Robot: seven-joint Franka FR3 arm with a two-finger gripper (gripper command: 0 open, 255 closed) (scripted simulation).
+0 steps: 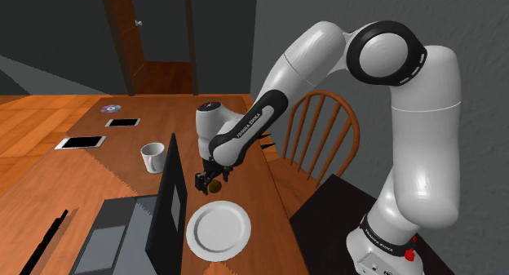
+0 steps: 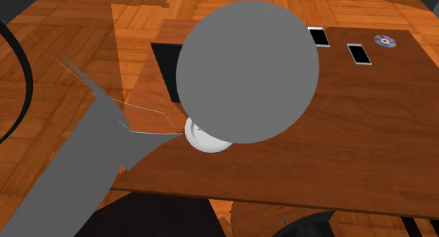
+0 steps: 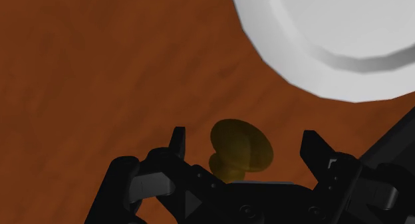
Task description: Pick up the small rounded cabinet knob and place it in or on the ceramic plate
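A small olive-yellow rounded knob sits between the two black fingers of my gripper. The fingers stand wide apart and neither touches it. In the shoulder view the gripper hangs low over the wooden table with the knob at its tips. The white plate lies flat a short way in front of the gripper, toward the table's near edge. From the wrist its rim shows just beyond the knob. In the second exterior view a big grey ball hides most of the plate.
An open dark laptop stands just to the shoulder view's left of the plate. A white mug, two phones and a disc lie farther back. A wooden chair stands by the table's right edge.
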